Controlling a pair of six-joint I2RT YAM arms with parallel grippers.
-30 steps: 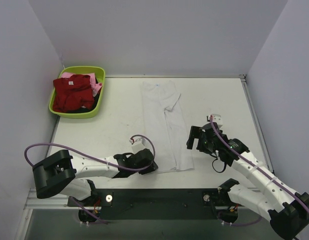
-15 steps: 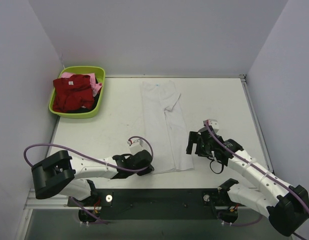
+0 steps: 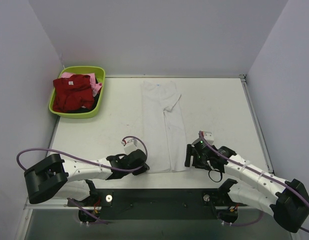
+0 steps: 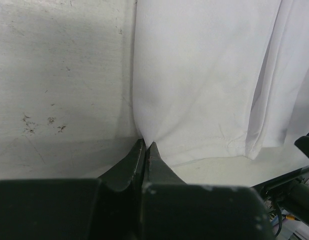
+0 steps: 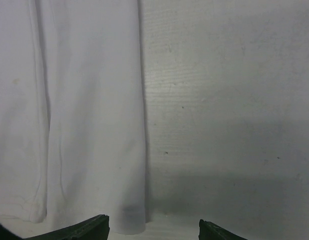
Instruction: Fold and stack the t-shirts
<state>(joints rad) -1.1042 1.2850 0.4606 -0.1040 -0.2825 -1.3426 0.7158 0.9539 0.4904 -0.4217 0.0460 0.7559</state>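
Observation:
A long, narrow folded white t-shirt [image 3: 164, 125] lies lengthwise in the middle of the table. My left gripper [image 3: 144, 167] is shut on its near left hem corner; in the left wrist view the fingertips [image 4: 145, 146] pinch the cloth [image 4: 194, 75] to a point. Low at the near right corner, my right gripper [image 3: 190, 159] stands open. In the right wrist view that corner of the shirt [image 5: 84, 100] lies between its spread fingers [image 5: 153, 227], close to the left one. A dark red t-shirt [image 3: 71, 92] and a pink one [image 3: 96, 89] are heaped in the basin.
The lime-green basin [image 3: 74, 114] stands at the far left by the left wall. Walls close the table on the left, back and right. Bare tabletop [image 3: 219, 107] shows on both sides of the white shirt.
My left gripper has shut on the shirt's near left corner and drawn slightly back. My right gripper has come nearer and lower to the near right corner, its jaws narrowing.

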